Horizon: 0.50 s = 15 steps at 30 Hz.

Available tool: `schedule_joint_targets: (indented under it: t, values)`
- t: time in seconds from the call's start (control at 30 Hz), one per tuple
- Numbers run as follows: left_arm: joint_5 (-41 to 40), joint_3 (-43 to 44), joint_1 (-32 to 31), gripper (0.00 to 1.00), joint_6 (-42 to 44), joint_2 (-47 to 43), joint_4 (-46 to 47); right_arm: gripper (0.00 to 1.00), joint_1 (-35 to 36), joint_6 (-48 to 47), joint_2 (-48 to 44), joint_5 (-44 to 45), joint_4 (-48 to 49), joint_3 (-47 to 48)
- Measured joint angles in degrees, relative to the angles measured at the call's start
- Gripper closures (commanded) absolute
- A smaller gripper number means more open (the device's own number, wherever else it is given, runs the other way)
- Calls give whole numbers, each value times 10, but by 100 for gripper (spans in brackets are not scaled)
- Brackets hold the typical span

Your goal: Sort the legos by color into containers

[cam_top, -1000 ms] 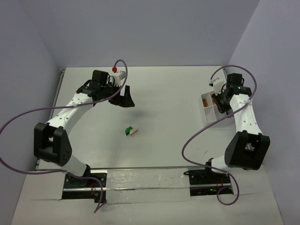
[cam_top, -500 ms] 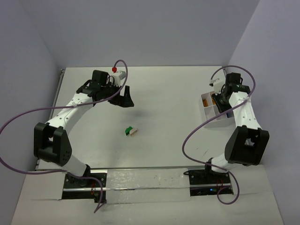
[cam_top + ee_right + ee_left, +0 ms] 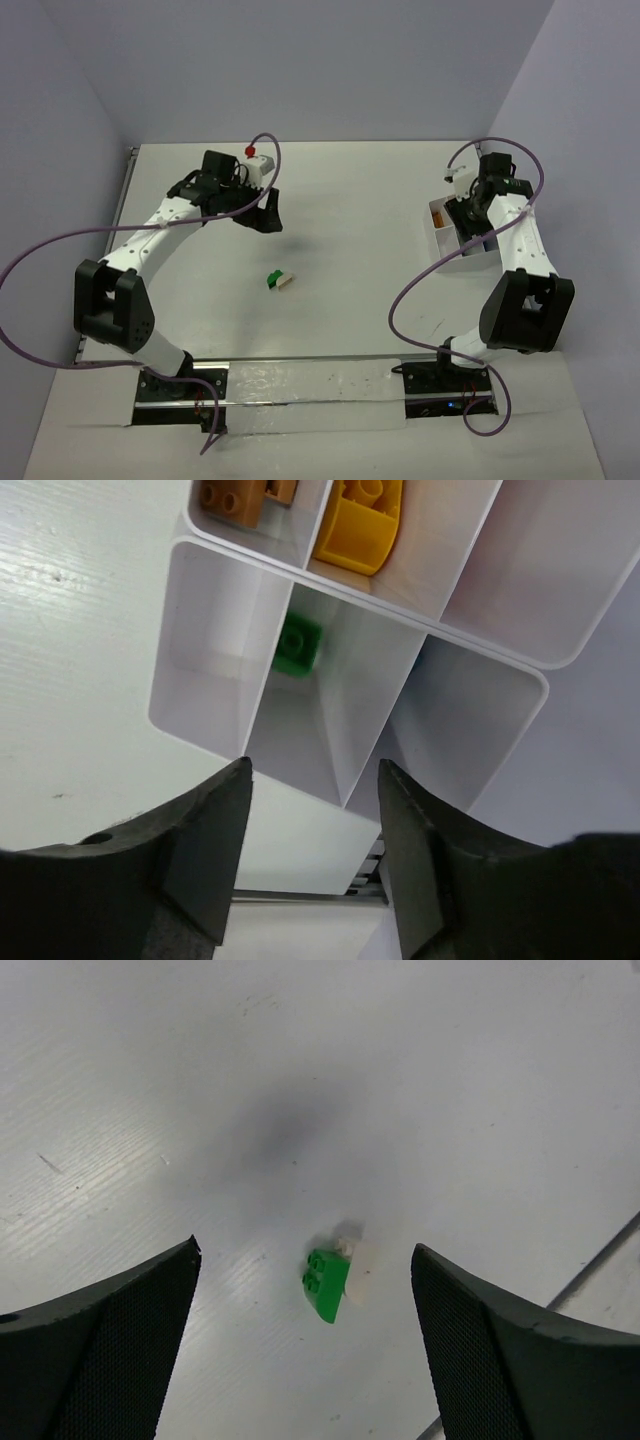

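Note:
A green lego and a white lego lie touching each other on the table, also seen mid-table as the green lego and white lego. My left gripper hovers open above and behind them, empty; it is the left gripper in the top view. The white container tray sits at the far right. One compartment holds a green brick, another a yellow brick, a third a brown brick. My right gripper hangs open over the tray, holding nothing.
Purple cables loop from both arms over the table. A metal rail runs along the near edge between the arm bases. The tray stands close to the right wall; the table's left edge lies beside the left arm.
The right gripper's jaws have spread apart over the tray and a green brick now lies in a compartment. The left gripper has shifted slightly right.

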Motion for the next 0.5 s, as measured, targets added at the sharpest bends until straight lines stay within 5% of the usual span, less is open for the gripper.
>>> schedule_joint_targets:
  t: [0.13, 0.3, 0.5]
  values:
    - [-73, 38, -65, 22, 38, 41, -41, 10, 16, 15, -16, -25, -15, 38]
    - [-123, 74, -141, 31, 63, 110, -102, 9, 22, 38, -59, -59, -18, 64]
    - [-165, 93, -162, 38, 66, 174, -163, 8, 22, 50, -72, -74, -21, 55]
